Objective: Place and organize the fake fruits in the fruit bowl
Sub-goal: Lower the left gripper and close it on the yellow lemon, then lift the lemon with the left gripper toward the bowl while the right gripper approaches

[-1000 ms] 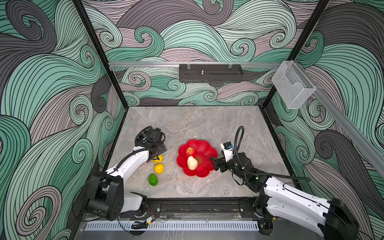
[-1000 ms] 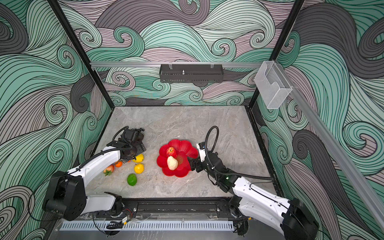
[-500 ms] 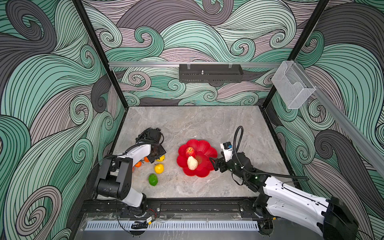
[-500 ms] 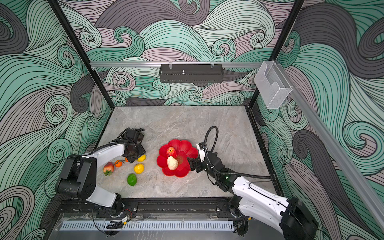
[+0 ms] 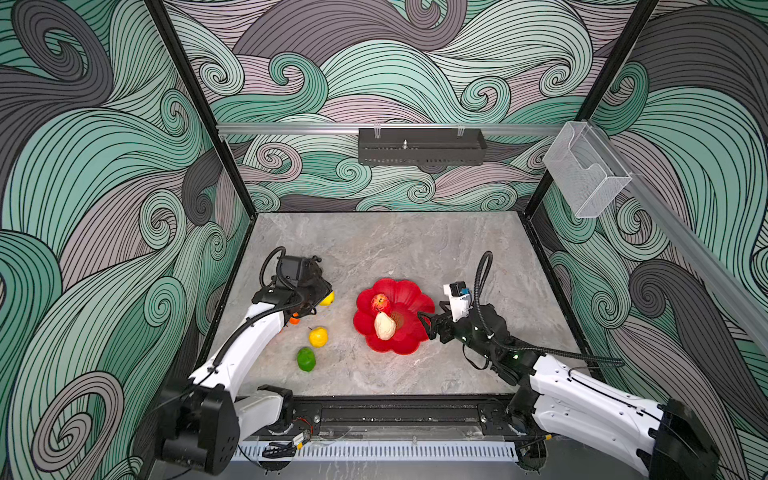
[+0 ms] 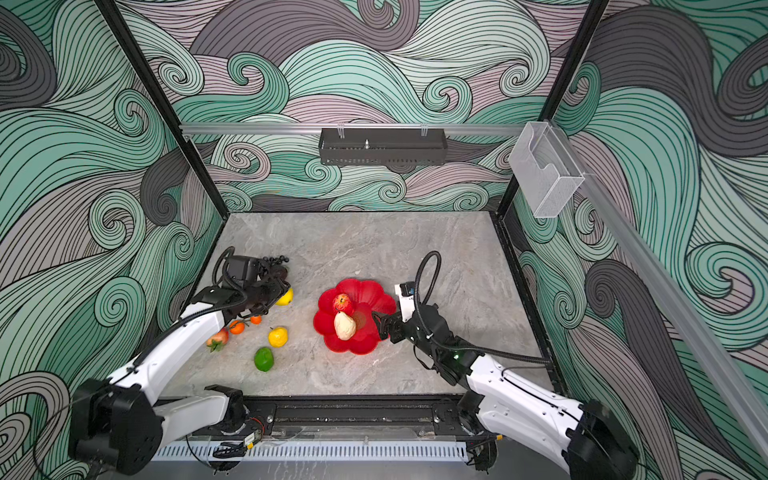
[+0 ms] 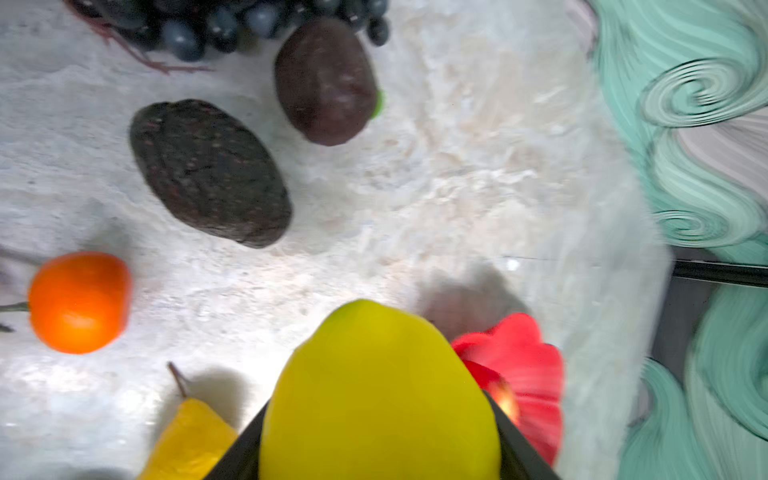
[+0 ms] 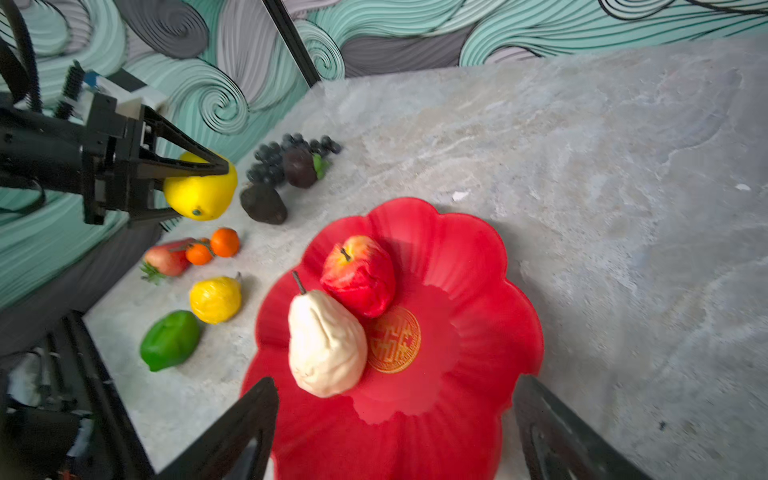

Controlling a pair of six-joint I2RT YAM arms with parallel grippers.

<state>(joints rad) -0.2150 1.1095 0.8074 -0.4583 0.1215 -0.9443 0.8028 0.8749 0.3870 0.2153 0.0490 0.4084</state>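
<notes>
My left gripper (image 5: 322,297) is shut on a yellow lemon (image 5: 328,298), held a little above the table left of the red fruit bowl (image 5: 399,291). The lemon (image 7: 378,395) fills the space between the jaws in the left wrist view. A red apple (image 5: 379,302) and a beige pear (image 5: 384,326) lie in the bowl. My right gripper (image 5: 426,324) is open at the bowl's right rim (image 8: 457,232), holding nothing. On the table lie another yellow fruit (image 5: 318,336), a green lime (image 5: 306,359), two oranges (image 6: 237,327), an avocado (image 7: 210,172) and grapes (image 6: 276,259).
A reddish strawberry-like fruit (image 6: 218,338) lies by the oranges, and a dark plum-like fruit (image 7: 326,81) by the grapes. A black tray (image 5: 422,146) hangs on the back wall and a white wire-mesh basket (image 5: 586,174) on the right rail. The left wall is close to the left arm.
My left gripper closed on the lemon and raised it off the table, moving back and right. The right arm has stayed at the bowl.
</notes>
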